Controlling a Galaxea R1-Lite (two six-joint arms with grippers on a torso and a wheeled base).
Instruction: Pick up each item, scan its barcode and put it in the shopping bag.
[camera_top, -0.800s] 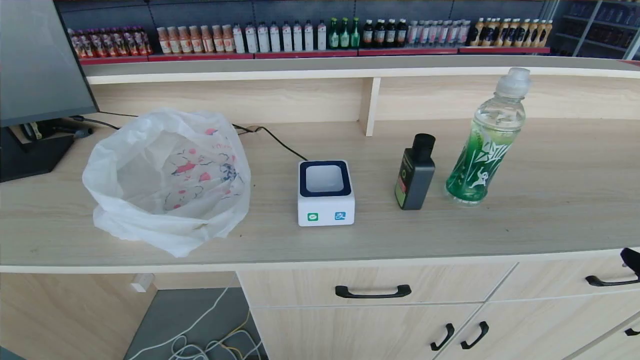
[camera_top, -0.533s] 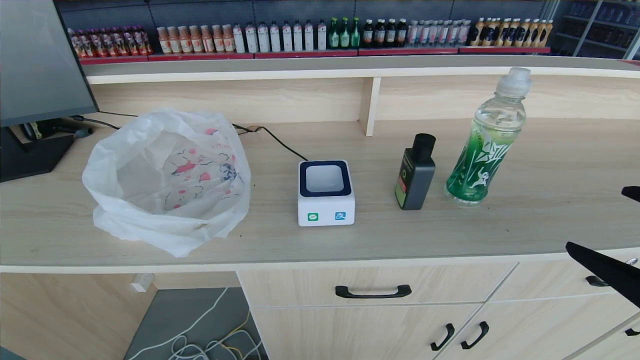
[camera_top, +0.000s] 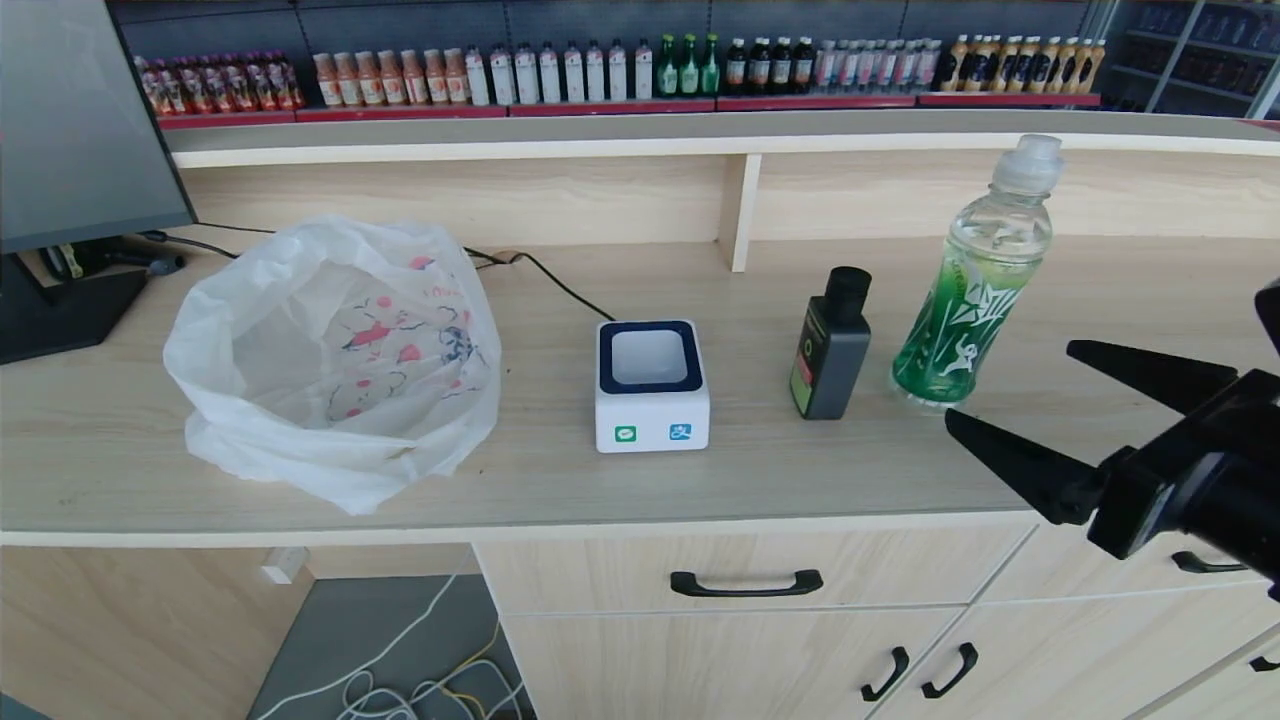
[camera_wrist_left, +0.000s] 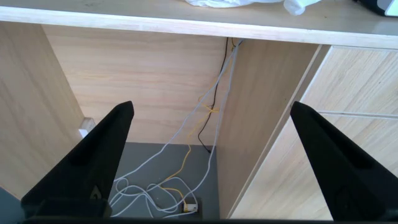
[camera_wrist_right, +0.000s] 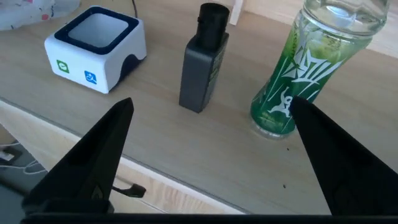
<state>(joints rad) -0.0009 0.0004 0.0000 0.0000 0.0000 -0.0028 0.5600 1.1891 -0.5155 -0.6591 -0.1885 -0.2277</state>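
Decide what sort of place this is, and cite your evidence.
Probably a shop checkout: rows of drinks stand behind, and a scanner and an open bag sit on the counter.

The counter (camera_top: 560, 480) is brightly and evenly lit by diffuse light. Only faint, soft shadows are cast beneath the shopping bag (camera_top: 335, 360), left of the scanner (camera_top: 652, 385), and at the base of the green bottle (camera_top: 965, 300), right of it. Pale glare is noted on the bottle's clear shoulder. The straight shelf (camera_top: 600, 150) behind the scanner is rendered bowed.

Counter (camera_top: 560, 480) holds shopping bag (camera_top: 335, 360), scanner (camera_top: 652, 385), black bottle (camera_top: 830, 350), green bottle (camera_top: 975, 290) (both upright).
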